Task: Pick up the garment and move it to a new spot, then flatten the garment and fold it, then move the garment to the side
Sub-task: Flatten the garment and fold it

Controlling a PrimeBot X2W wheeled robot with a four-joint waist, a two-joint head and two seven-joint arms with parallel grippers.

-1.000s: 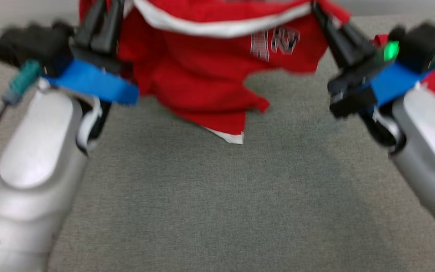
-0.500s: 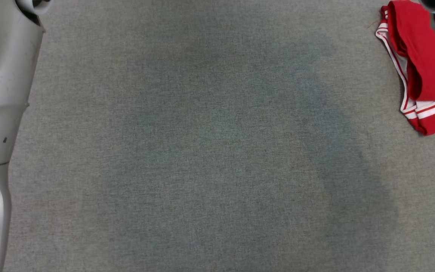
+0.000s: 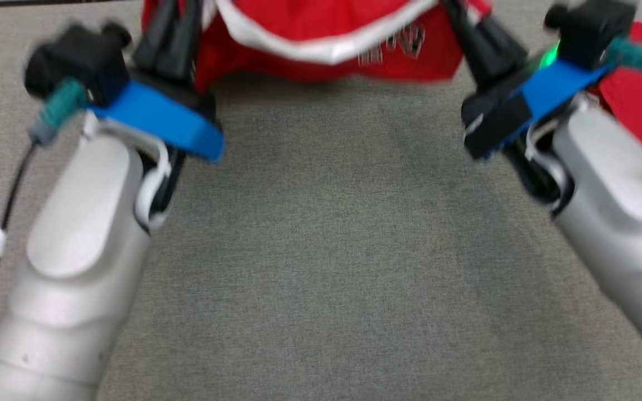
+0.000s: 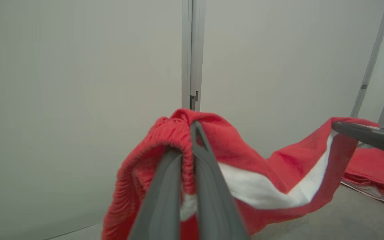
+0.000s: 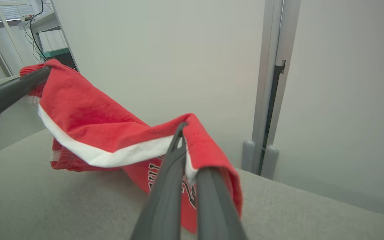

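Note:
The garment, red shorts with a white band and printed lettering, hangs stretched between both grippers over the far part of the grey table. My left gripper is shut on its left end; the left wrist view shows the fingers pinching the gathered red edge. My right gripper is shut on the right end, and in the right wrist view the cloth drapes over its fingers. The garment's lower part touches the table.
A second red garment with white trim lies on the table at the right, behind my right forearm, and it appears in the left wrist view as a red heap. A pale wall with a grey post stands just beyond the table.
The head camera swung down to bare table and came back. Compared with a second ago the garment sits farther up the view, with less cloth trailing toward me. Both grips hold.

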